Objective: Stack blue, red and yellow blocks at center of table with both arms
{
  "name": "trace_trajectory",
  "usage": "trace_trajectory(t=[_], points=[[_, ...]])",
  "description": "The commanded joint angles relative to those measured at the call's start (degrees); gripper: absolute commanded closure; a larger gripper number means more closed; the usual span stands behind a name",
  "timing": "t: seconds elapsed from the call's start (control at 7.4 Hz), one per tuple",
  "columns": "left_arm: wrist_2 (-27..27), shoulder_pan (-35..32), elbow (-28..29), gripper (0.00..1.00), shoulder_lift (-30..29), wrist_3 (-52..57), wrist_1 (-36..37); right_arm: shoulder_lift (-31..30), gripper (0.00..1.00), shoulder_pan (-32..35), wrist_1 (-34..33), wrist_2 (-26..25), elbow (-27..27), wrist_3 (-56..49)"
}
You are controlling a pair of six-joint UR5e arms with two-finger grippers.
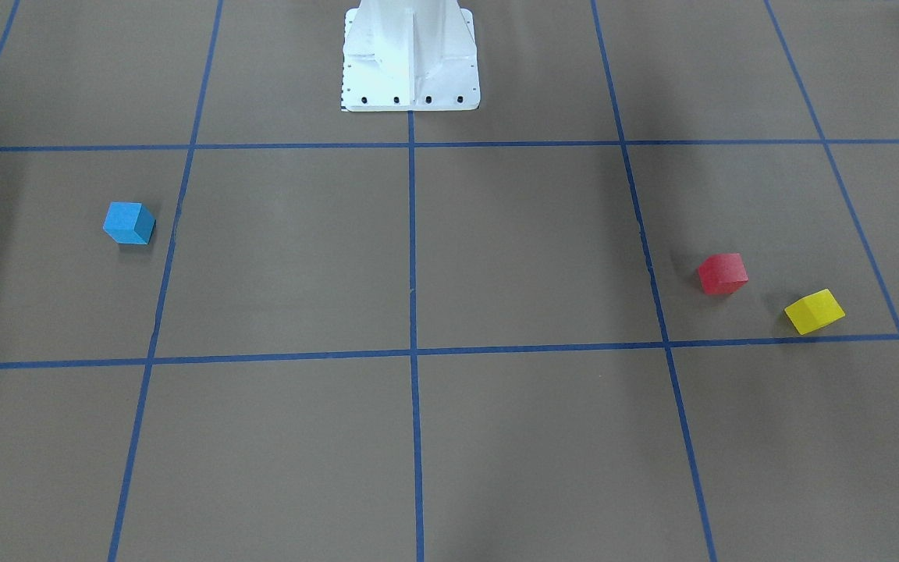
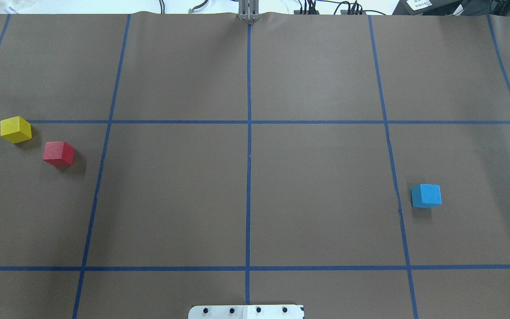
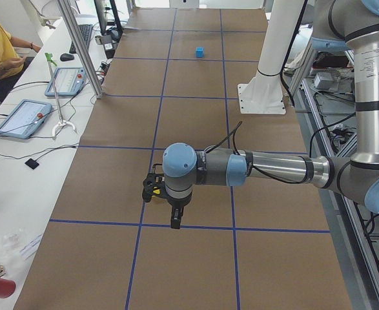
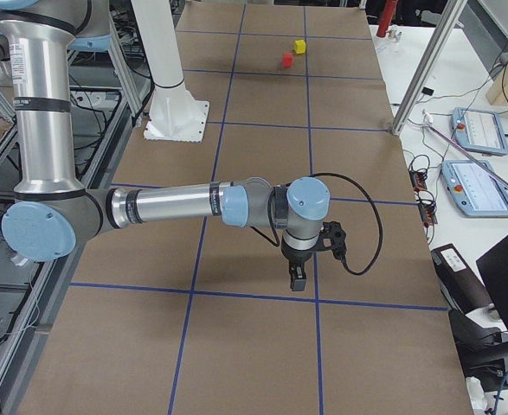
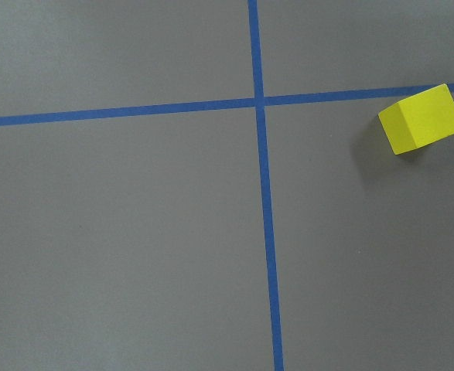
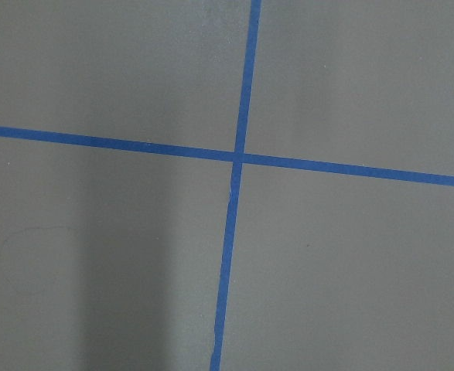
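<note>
Sitting on the tabletop [image 2: 317, 190], none stacked yet: blue block [image 2: 426, 196] alone on the robot's right side, red block [image 2: 59, 153] and yellow block [image 2: 15, 129] near each other far on its left. Cannot tell spread from squeezed for the left gripper [image 3: 174, 221] or the right gripper [image 4: 297, 278], seen only from the side. Probably light and hard; best pinched on two flat opposite sides

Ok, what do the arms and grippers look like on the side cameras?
Alike: left arm and right arm are silver tubes, grey joints, light blue caps. Each ends in a small black gripper, left gripper, right gripper, with a black cable looping off the wrist. Printed labels mark the upright links.
</note>
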Motion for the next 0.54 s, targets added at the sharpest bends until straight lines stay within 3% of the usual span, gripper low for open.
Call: trace_trajectory(t=[0.0, 0.41], points=[[-0.1, 0.1, -0.6, 0.00, 0.0, -0.2, -1.1, 0.4, 0.00, 0.0, -0.2, 0.1, 0.2, 0.0], [0.1, 0.1, -1.0, 0.00, -0.7, -0.2, -2.7, 1.2, 0.00, -0.3, 1.1, 0.3, 4.7, -0.1]])
